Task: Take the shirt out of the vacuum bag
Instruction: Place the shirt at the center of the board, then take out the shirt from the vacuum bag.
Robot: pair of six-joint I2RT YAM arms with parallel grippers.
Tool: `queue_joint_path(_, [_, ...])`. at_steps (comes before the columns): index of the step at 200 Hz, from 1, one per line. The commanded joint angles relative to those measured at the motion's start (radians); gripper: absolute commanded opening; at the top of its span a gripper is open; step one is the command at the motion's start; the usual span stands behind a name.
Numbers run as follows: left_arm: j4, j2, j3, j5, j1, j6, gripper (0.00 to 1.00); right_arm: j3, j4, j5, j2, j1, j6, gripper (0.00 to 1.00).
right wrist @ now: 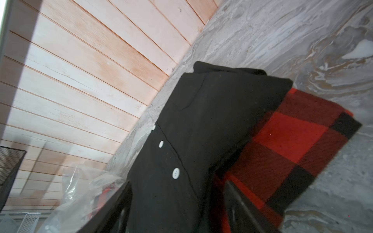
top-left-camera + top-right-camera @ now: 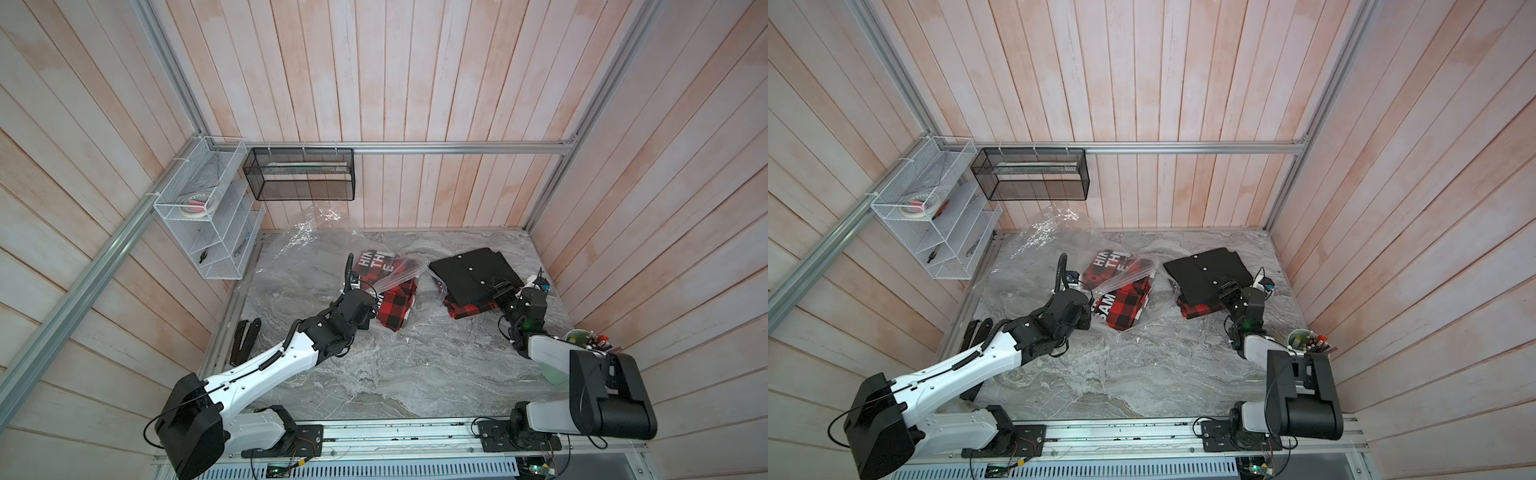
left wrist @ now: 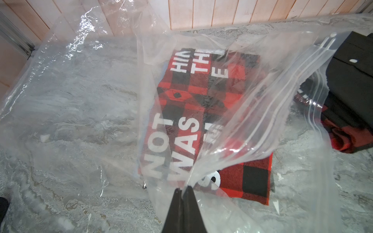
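Left-edge item: a black stapler-like tool (image 2: 245, 340) lies along the worktop's (image 2: 415, 374) left edge.
Right-edge item: a cup of pens (image 2: 1304, 338) stands by the right edge.
Left end effector (image 3: 183, 188): jaws pressed together on a fold of the vacuum bag (image 3: 80, 90), holding the clear film lifted off the worktop near its middle.
Right end effector (image 1: 177, 183): jaws wide apart, one on each side of the black shirt's (image 2: 469, 270) near edge; no grip on it.
Vacuum bag: crinkled and spread from the far left corner toward the middle, its far end riding up the back wall.
Zip-seal strip (image 3: 282, 96): runs along the bag edge that faces the right edge.
Lettered plaid shirt (image 3: 193, 96): red-and-black, white letters, seen through the film in mid-worktop; whether its near end is out of the bag I cannot tell.
Black shirt: folded, white buttons up, toward the far right corner, clear of the bag, lying on a plaid cloth (image 1: 292, 141).
Far left corner: a white wire rack (image 2: 208, 216) and a black mesh basket (image 2: 299, 174) hang on the walls.
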Motion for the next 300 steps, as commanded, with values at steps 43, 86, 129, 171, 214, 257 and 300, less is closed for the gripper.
queue_joint_path(43, [0.049,-0.019,0.02,-0.005,0.008,-0.025,0.0,0.091,-0.232,0.079,-0.238,0.291,-0.199,0.98])
queue_joint_path(86, [0.07,-0.031,0.018,0.026,0.008,-0.028,0.0,0.153,-0.216,0.199,-0.232,0.586,-0.221,0.98])
queue_joint_path(129, [0.077,-0.056,0.02,0.077,0.007,-0.048,0.0,0.192,-0.069,-0.087,0.01,0.595,-0.115,0.98])
queue_joint_path(171, [0.038,-0.039,0.06,0.127,0.008,-0.071,0.0,0.202,0.085,-0.088,0.25,0.607,-0.006,0.93])
queue_joint_path(214, [0.048,-0.063,0.047,0.125,0.008,-0.067,0.0,0.292,0.118,-0.119,0.424,0.613,0.032,0.76])
queue_joint_path(257, [0.034,-0.067,0.034,0.118,0.007,-0.061,0.0,0.373,0.073,-0.125,0.519,0.612,0.044,0.74])
queue_joint_path(300, [0.019,-0.089,0.01,0.116,0.006,-0.063,0.0,0.333,0.048,-0.091,0.506,0.604,0.05,0.73])
